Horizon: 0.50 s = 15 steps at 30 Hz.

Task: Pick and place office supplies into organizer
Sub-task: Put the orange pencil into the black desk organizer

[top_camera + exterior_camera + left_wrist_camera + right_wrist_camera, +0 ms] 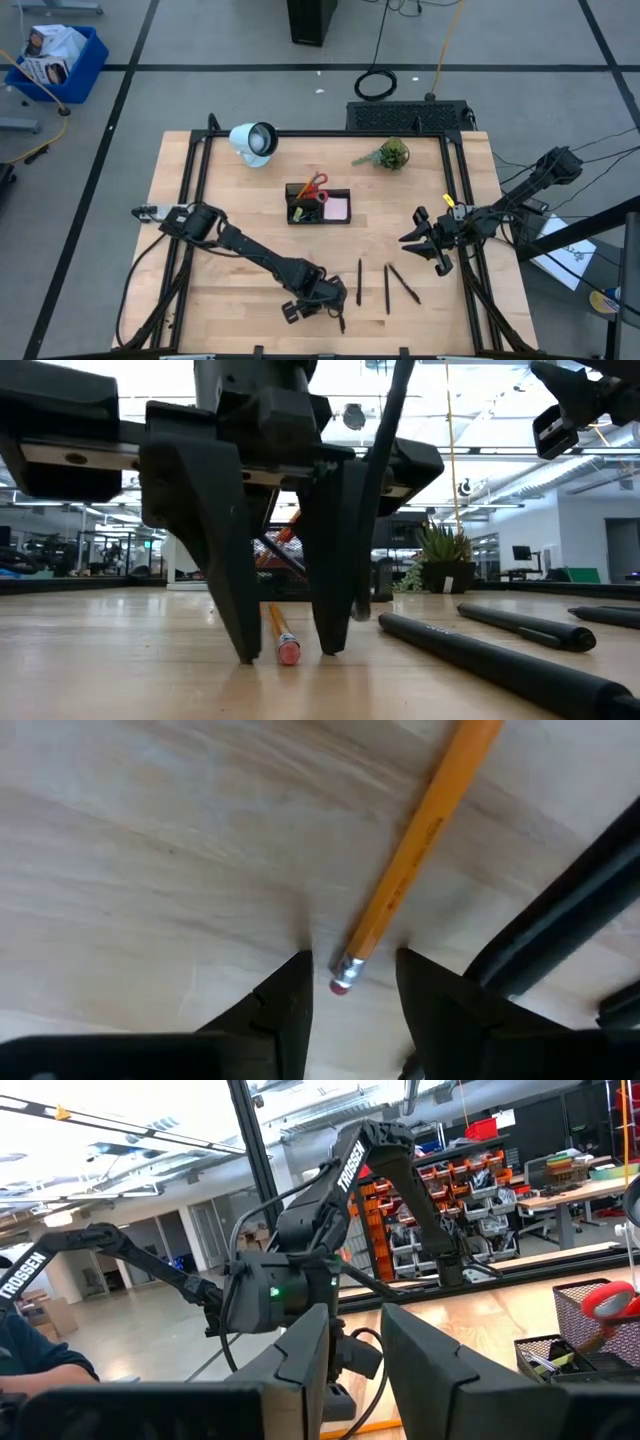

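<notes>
Left gripper astride a pencil at the table's near edge; right arm waiting.

Left to right: the left gripper [287,650] stands at about 6 o'clock on the table [240,225], fingertips on the wood, jaws parted either side of the eraser end of an orange pencil [420,845] and not yet clenched on it. Three black pens [386,285] lie just to its 3 o'clock side. The organizer [318,204], holding red-handled scissors [314,186] and a pink sticky-note pad [336,208], sits near centre. The right gripper [425,245] hangs at 3 o'clock, fingers apart, grasping nothing.
</notes>
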Each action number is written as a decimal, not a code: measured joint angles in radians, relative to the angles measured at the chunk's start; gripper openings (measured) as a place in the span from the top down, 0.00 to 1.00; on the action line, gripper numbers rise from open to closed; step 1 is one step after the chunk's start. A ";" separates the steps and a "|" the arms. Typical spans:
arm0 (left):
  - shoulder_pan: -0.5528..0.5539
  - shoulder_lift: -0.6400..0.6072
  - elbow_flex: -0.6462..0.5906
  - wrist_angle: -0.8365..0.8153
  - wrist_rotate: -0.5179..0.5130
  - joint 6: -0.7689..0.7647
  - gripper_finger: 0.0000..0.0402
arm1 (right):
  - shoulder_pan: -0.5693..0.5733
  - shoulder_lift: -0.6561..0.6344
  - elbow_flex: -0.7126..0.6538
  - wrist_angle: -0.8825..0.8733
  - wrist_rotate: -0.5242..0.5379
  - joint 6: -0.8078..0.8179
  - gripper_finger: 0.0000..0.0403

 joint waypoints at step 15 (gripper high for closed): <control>-0.008 0.004 0.001 -0.020 -0.027 -0.003 0.70 | 0.000 0.000 0.000 0.000 0.000 0.000 0.78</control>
